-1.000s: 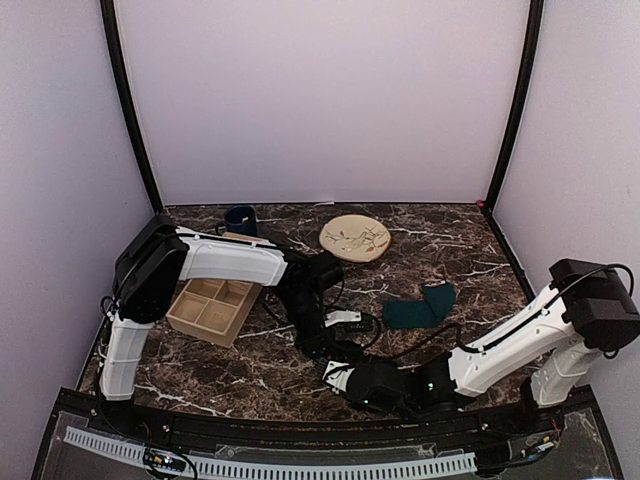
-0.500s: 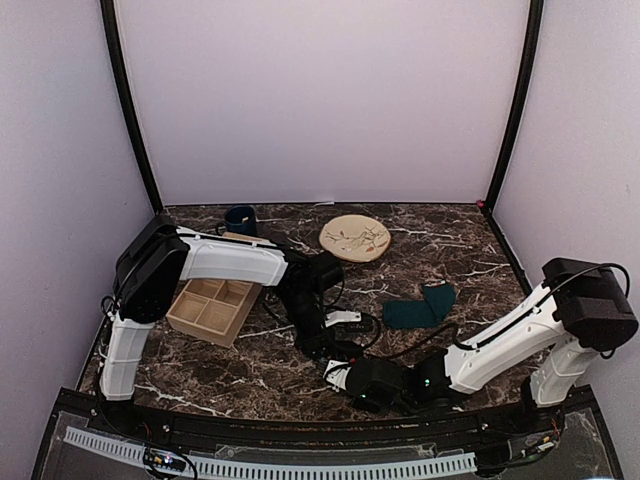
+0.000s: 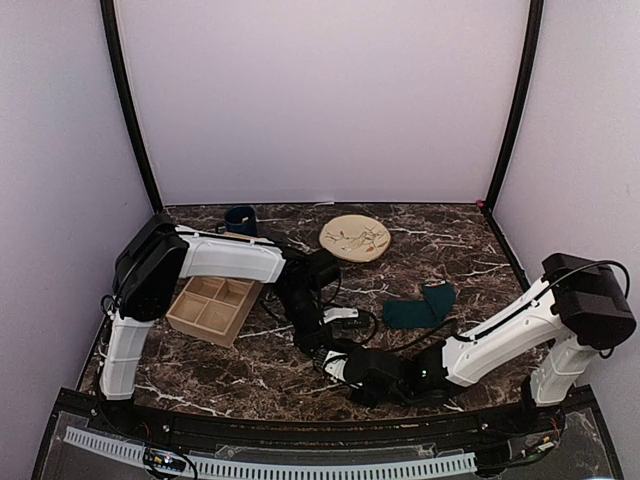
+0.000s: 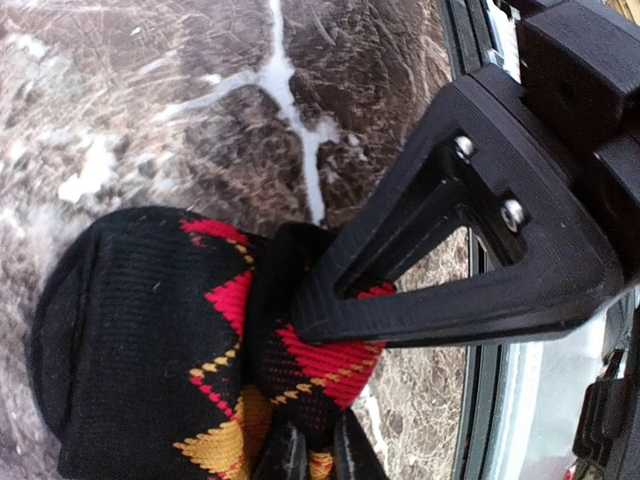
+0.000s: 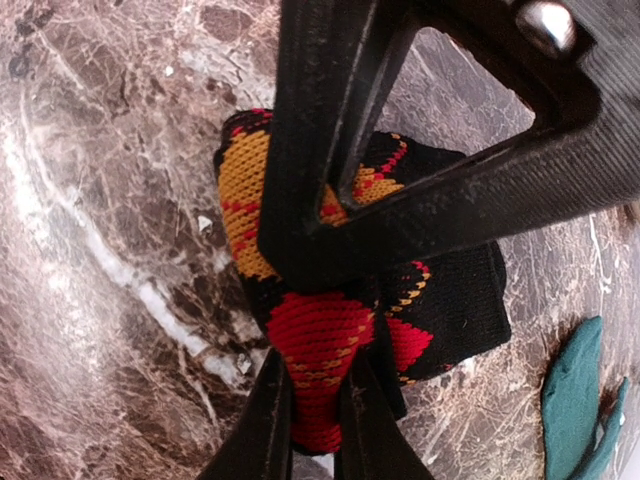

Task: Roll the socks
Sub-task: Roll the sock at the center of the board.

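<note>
I saw both hands meet on the argyle socks (image 4: 130, 330) at the bench's (image 3: 470, 270) near centre. Right hand (image 5: 312, 405) was pinched shut on red fabric, left hand (image 4: 315, 452) clamped on the same bundle. Teal socks (image 3: 420, 308) lay apart, right. Further back: wooden box (image 3: 213, 305), plate (image 3: 355, 238), mug (image 3: 240, 220).

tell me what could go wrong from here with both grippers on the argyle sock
1. The left gripper and right gripper pinch the same bunched fold of the argyle sock; pulling apart could undo the fold.
2. Their fingers sit very close, so they may well collide.
3. The teal sock lies beside the right arm, which might drag it.
</note>
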`<state>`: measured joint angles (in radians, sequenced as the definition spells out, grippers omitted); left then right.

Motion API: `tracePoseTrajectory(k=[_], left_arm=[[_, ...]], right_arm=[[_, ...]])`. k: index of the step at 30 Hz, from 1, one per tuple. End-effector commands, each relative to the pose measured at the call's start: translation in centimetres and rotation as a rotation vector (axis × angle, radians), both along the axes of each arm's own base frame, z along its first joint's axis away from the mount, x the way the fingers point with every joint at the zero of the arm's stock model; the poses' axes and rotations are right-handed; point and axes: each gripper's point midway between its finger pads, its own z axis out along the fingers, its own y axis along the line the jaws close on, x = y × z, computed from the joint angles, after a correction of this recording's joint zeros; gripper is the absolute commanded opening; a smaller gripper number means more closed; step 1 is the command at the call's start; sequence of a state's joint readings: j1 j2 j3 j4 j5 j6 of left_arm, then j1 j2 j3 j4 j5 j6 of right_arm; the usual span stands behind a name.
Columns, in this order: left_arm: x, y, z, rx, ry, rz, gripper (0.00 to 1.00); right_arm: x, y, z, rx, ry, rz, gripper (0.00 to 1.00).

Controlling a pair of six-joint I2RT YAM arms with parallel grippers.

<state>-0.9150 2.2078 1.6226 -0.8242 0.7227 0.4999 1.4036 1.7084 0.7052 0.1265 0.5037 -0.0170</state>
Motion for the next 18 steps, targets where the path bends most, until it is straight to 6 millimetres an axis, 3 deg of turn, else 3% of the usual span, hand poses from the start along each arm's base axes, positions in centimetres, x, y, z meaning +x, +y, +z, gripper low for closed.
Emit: tracePoseTrajectory(k=[1, 9, 18], left_arm=[[1.1, 0.8, -0.2, 0.057, 0.013, 0.058, 0.17], [2.2, 1.4, 0.9, 0.039, 0.008, 0.116, 0.22], [1.6, 2.5, 1.7, 0.035, 0.015, 0.141, 0.25]], right_arm=[[-0.9, -1.3, -2.8, -0.077, 0.112, 0.008, 0.01], [-0.8, -1.6, -3.2, -0.085, 0.146, -0.006, 0.00], [-0.7, -1.6, -3.3, -0.091, 0.152, -0.019, 0.00]])
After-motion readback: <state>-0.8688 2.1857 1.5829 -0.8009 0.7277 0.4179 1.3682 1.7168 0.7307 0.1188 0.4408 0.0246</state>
